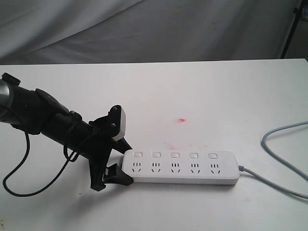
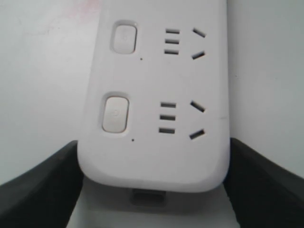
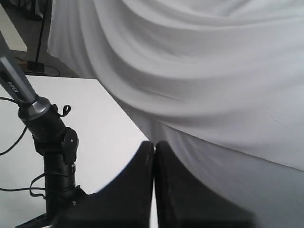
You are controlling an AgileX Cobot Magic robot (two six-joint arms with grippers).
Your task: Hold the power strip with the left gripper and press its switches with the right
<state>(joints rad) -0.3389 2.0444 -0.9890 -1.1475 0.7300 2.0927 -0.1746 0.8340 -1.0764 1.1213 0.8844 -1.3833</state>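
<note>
Power strip point(image 1: 180, 166) flat on table point(image 1: 216, 96), near centre. Left gripper point(image 1: 122, 162) straddles left end, jaws wide, clamping both long edges. Switches point(image 1: 174, 155) along far edge. Right gripper point(image 3: 154, 156) pinched shut, empty, off strip. Risk: end-only hold, so right-end press may pivot strip.

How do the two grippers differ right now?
The left gripper is spread wide, gripping the power strip by its end; the right gripper is shut tight on nothing. The left sits at the table; the right is off the strip, facing the backdrop. Both are black claws.
</note>
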